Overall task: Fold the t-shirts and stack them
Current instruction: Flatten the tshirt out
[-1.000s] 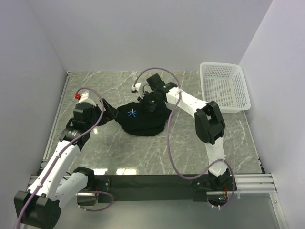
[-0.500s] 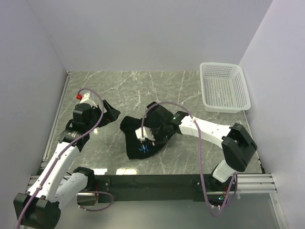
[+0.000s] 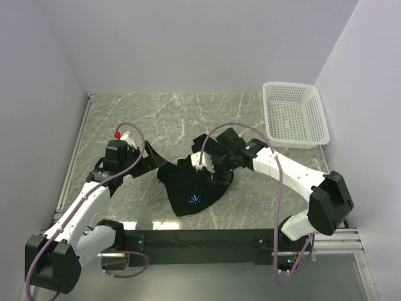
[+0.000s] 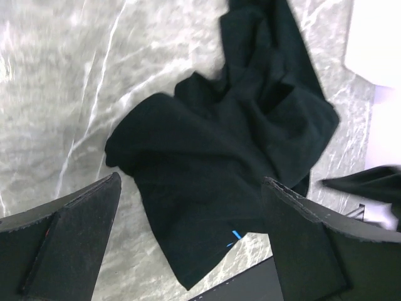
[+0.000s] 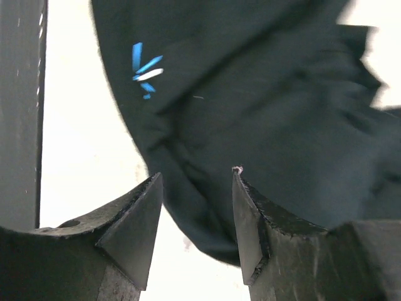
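Observation:
The black t-shirt [image 3: 191,188] lies crumpled on the marble table between the two arms, its light-blue starburst logo [image 3: 195,200] facing up near the front edge. My right gripper [image 3: 212,168] hovers over the shirt's far right part. In the right wrist view its jaws [image 5: 195,177] stand apart with the cloth [image 5: 263,106] below them and nothing pinched. My left gripper [image 3: 153,162] sits just left of the shirt. The left wrist view shows it [image 4: 191,182] wide open, with the shirt [image 4: 219,150] ahead between its fingers.
A white perforated basket [image 3: 294,119] stands at the back right corner. A black rail [image 3: 200,238] runs along the table's front edge, close to the shirt's near tip. Purple cables loop above both arms. Walls enclose three sides.
The right gripper dragged the shirt from the table's middle toward the front edge, then drew back and opened, letting it go. The left arm shifted slightly right toward the shirt.

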Tool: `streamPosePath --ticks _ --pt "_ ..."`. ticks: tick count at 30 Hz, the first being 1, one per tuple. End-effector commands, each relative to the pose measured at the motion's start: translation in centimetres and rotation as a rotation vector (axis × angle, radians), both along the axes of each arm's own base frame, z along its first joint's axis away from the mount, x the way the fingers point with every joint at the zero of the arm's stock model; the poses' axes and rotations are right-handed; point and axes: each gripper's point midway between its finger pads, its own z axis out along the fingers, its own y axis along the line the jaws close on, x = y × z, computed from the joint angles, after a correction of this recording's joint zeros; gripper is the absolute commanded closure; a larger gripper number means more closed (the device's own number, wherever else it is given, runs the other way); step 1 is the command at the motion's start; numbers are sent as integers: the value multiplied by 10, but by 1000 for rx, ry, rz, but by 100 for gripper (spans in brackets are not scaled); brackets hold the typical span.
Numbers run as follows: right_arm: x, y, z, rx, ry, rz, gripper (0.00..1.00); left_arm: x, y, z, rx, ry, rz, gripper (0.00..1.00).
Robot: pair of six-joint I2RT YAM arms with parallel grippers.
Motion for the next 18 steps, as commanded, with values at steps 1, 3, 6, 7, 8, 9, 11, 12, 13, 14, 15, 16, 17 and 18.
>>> streamPosePath --ticks 1,3,6,7,8,9,11,12,13,14,15,16,17,18 --pt "16 -1 40 123 58 -106 44 3 -6 -6 -49 22 8 2" --pt "34 -9 49 161 97 -192 44 7 -2 -14 -35 29 36 2" --pt "60 -18 51 181 128 -321 44 16 6 -26 -1 44 89 3" --pt "67 -21 50 185 134 -361 44 18 7 -33 14 61 95 3" --pt "78 -22 54 210 137 -423 44 21 9 -36 26 64 106 4" --pt "87 -24 54 217 138 -462 45 23 10 -40 35 71 110 6" --pt "104 -24 60 249 147 -551 45 26 10 -50 53 92 101 8" --pt "114 -28 57 251 156 -593 45 28 11 -56 67 100 102 10" --pt "120 -28 58 263 169 -617 45 29 12 -58 72 102 100 11" --pt "127 -27 65 278 183 -645 45 30 11 -61 75 103 96 12" --pt "134 -28 57 269 210 -673 45 30 10 -65 74 107 86 14" --pt "139 -28 57 272 223 -688 45 34 7 -63 64 87 76 16" --pt "145 -26 60 282 234 -710 45 34 5 -65 57 86 68 18" --pt "151 -25 54 275 251 -726 45 33 1 -68 42 95 48 19"
